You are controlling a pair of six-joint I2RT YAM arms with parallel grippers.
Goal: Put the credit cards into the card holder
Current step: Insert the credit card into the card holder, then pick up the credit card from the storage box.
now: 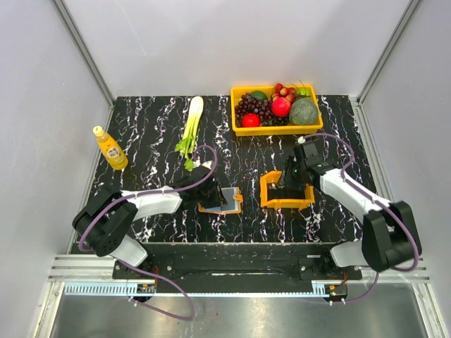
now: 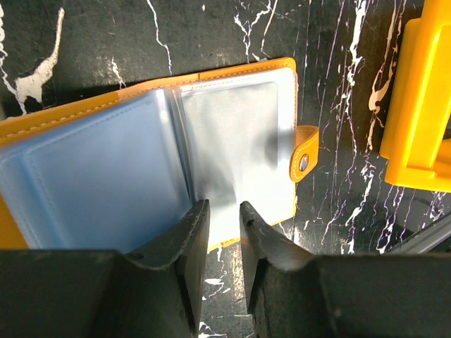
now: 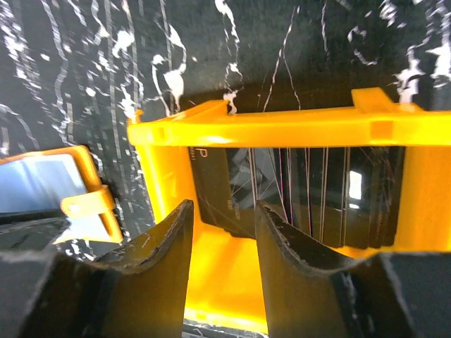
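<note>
Credit cards [image 3: 303, 193]: thin cards standing on edge, packed face to face in the small orange tray [image 3: 282, 130], centre of the right wrist view. Judged light, stiff and slick-faced; the tight packing leaves little finger room. Best hold: pinch the end card across its two faces at the top edge, then lift straight up.

Right pincer [image 3: 223, 211] hangs over the tray's left end, jaws apart, nothing between them.

Card holder [image 2: 239, 134] lies open on the tabletop [image 1: 148, 120], near the tray and to its left in the top view. Clear sleeves face up, snap tab [image 2: 304, 153] at its right edge. The sleeves look soft and floppy; a slot mouth may need steadying.

Left pincer [image 2: 224, 205] sits at the holder's near edge, jaws a narrow gap apart, nothing visibly clamped.

Fruit basket [image 1: 239, 128] is at upper centre, well apart.
</note>
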